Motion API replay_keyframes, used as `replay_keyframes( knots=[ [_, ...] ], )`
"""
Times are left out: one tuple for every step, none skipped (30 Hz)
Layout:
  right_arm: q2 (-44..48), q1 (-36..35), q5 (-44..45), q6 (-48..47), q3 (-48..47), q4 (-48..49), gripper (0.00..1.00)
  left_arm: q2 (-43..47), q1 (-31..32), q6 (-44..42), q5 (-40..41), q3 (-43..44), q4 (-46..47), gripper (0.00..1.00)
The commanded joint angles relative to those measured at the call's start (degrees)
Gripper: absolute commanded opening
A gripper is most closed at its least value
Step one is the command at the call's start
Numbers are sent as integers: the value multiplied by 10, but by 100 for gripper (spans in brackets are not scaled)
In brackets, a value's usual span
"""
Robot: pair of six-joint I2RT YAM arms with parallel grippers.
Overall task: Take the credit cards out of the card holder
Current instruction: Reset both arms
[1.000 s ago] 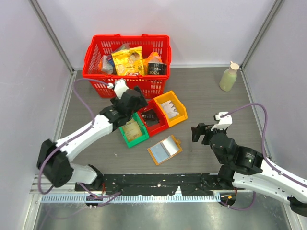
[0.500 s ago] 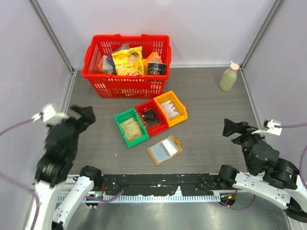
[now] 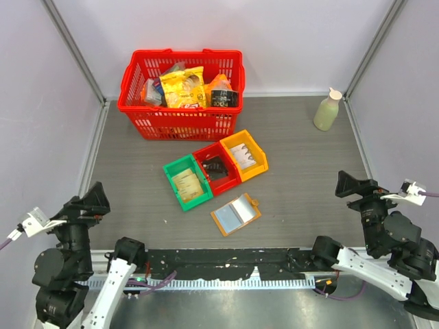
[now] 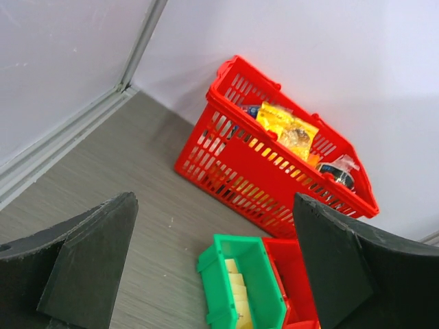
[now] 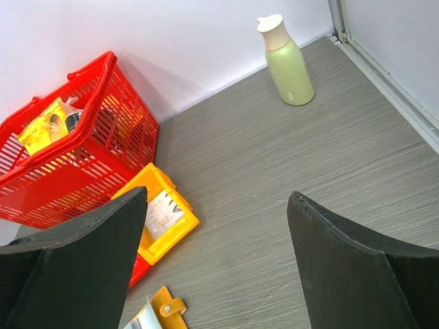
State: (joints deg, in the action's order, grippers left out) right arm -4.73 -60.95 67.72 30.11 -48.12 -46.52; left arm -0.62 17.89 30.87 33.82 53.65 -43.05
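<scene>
Your left hand (image 3: 90,200) and right hand (image 3: 351,185) both gape, fingers apart, well away from the card holder (image 3: 235,214).

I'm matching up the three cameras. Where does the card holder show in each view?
Top external: the card holder lies open just below the middle of the picture.
Left wrist: it is not in this view.
Right wrist: only its tabbed corner shows, at the bottom edge, left of centre.
Shared landmark: the red basket appears in all three views.
</scene>
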Motion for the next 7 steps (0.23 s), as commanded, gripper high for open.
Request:
replay_keyframes(
  knots=[
    [2,-1,23,-1,-6,10,87,19,1,-8,15,-14,1,100],
    [2,-1,22,-1,-5,11,87,18,0,-9,12,-18,5,100],
    [2,-1,20,-3,-3,12,87,20,0,-10,8,-23,9,99],
    [1,-1,16,-5,-2,13,87,23,0,-8,5,-28,16,100],
    [1,0,14,-5,0,14,86,28,0,-7,5,-34,20,100],
    [0,-1,14,-6,1,17,86,32,0,-6,4,-38,24,100],
    [-2,-1,8,-5,5,18,87,32,0,-2,5,-39,23,100]
  ],
)
